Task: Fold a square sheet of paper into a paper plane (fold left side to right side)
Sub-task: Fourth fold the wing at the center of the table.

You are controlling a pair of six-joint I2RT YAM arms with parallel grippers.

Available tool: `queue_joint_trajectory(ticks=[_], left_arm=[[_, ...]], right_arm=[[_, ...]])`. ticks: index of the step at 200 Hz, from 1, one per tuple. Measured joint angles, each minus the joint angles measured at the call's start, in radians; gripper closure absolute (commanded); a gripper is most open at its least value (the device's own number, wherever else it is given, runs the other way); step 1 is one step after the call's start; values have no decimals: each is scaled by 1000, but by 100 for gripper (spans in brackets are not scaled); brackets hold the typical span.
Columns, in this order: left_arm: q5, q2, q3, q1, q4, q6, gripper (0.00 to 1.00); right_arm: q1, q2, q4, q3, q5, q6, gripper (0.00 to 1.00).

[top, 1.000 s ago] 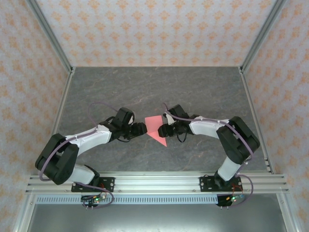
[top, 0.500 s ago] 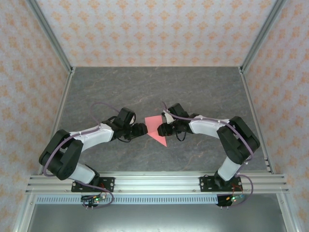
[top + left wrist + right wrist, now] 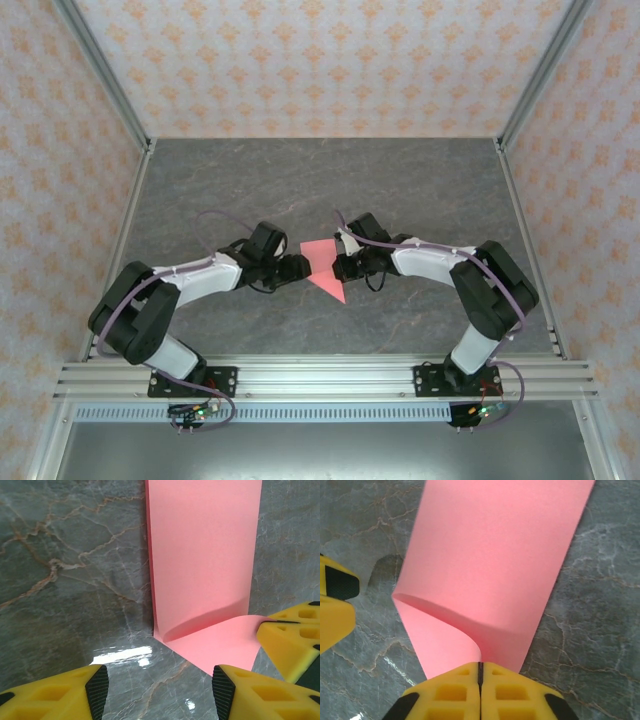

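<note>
The square sheet of paper (image 3: 322, 262) is pink-red and lies mid-table between my two grippers. One part rests flat on the table while the other curls up over it (image 3: 495, 555). My right gripper (image 3: 480, 666) is shut on the lifted edge, its yellow fingers pressed together with the paper pinched between them; it sits at the sheet's right side (image 3: 341, 266). My left gripper (image 3: 160, 687) is open, low over the table just left of the sheet (image 3: 297, 267), nothing between its pads. The curled sheet (image 3: 202, 555) stands ahead of it, with a right-gripper finger (image 3: 292, 635) at its edge.
The grey marbled tabletop (image 3: 300, 190) is walled in by patterned panels and an aluminium frame rail (image 3: 320, 378) along the near edge. Both arms reach inward from their bases, elbows out to the sides.
My right gripper has closed onto the paper's lifted edge. The left arm has crept slightly toward the sheet, its gripper still open.
</note>
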Motion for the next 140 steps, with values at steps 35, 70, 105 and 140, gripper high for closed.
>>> queue_joint_trajectory(ticks=[35,70,105,140], left_arm=[[2,34,28,-21,19,-14,40],[5,68,56,-31,36,-23,42],[7,103,91,-44,50,-43,56],[8,126,114,-48,71,-60,78]], right_arm=[[0,0,-16,3,34,-3,98],[0,0,-23,3,37,-3,98],[0,0,-23,4,37,-3,97],[0,-6,-24,5,45,0,82]])
